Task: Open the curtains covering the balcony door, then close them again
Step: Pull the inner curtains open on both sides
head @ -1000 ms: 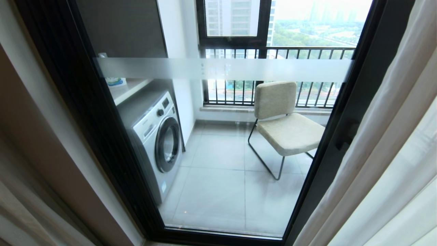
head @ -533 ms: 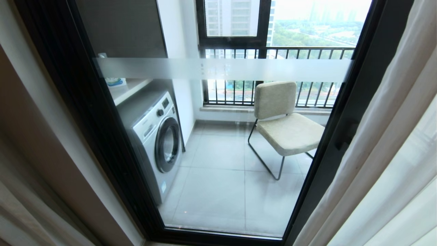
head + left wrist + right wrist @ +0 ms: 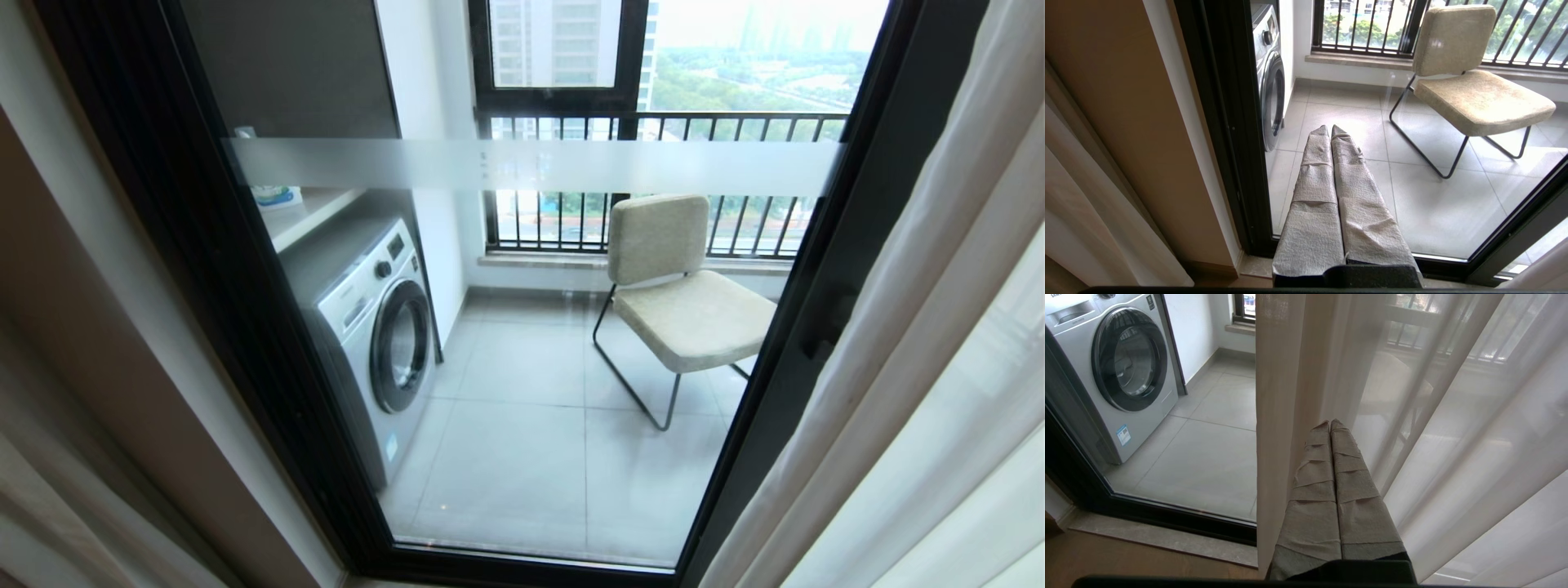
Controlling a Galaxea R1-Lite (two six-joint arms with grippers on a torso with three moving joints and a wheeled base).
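The curtains (image 3: 922,343) hang parted at both edges of the balcony door (image 3: 522,343), so closing seems next: left gripper (image 3: 1331,127) and right gripper (image 3: 1330,422), both clenched empty, must open to grasp fabric.

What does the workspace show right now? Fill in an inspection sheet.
Surface: grey tiled balcony floor behind the glass.
Job's things: curtains drawn aside on both sides; balcony door uncovered, shut.
Clutter: washing machine, beige chair on the balcony.
Grippers: left gripper shut, empty, pointing at the glass; right gripper shut, tips at the right curtain's edge, holding nothing.
Cables: nothing seen.
Surroundings: railing, trees, buildings outside.
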